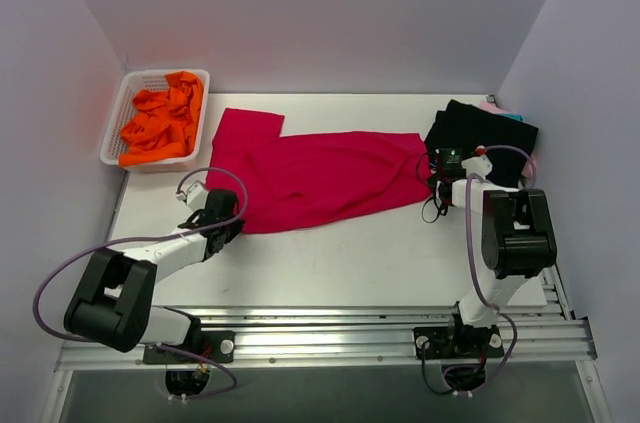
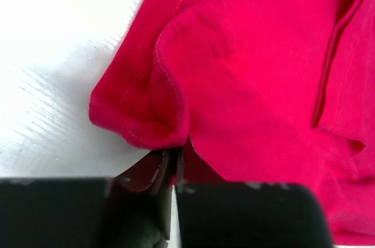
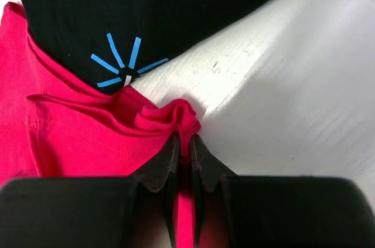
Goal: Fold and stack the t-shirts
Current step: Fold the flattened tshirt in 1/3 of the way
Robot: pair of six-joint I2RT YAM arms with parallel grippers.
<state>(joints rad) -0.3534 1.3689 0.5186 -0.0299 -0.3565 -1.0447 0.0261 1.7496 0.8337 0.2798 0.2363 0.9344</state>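
The crimson-red t-shirt lies stretched across the table's middle, one sleeve up at the far left. My left gripper is shut on its near-left corner; the left wrist view shows the red hem pinched between the jaws. My right gripper is shut on the shirt's right edge; the bunched red cloth sits between the jaws. The black t-shirt with a small blue mark lies folded at the far right, on pink and teal cloth whose edges peek out.
A white basket holding orange cloth stands at the far left by the wall. White walls close the left, back and right sides. A metal rail runs along the near edge.
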